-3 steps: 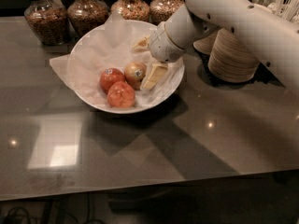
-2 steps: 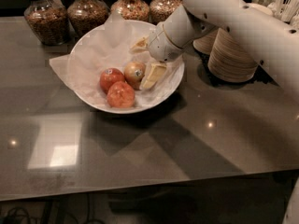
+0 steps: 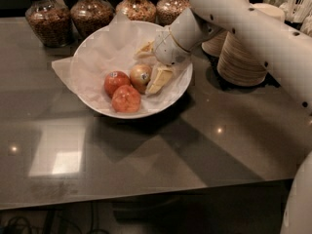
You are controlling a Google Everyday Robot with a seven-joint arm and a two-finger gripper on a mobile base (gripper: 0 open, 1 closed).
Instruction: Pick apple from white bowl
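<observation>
The white bowl (image 3: 168, 100) sits near the far edge of the bench, about midway along it. It is lined with crinkled paper (image 3: 63, 69) that spills over the bowl's left rim. The apple (image 3: 141, 76), the palest of 3, lies near the middle of the bowl with its sticker showing. The 2 redder apples (image 3: 116, 82) are touching or just beside it on the side toward the near-left corner.

The gripper (image 3: 152, 65) reaches into the bowl from the direction of the far-right corner, with its wrist low over the right rim. Its jaws stand wide apart. The nearer finger (image 3: 158, 79) lies along the apple's right flank, and the other sits beyond it toward the far edge. The apple is only partly inside the gap and is not centred.

That offset looks like the main risk. Closing from here could catch the apple off its widest part, and its smooth round skin would let it squirt out toward the redder apples. The nearer finger also rests on the liner, so it could pinch paper along with the fruit. A lift might then drag the liner and roll the other 2 apples about.

The jars (image 3: 90, 13) along the far edge and the stacks of beige paper bowls (image 3: 241, 57) near the far-right corner stand close to the arm. A wide swing on the way out could knock them.
</observation>
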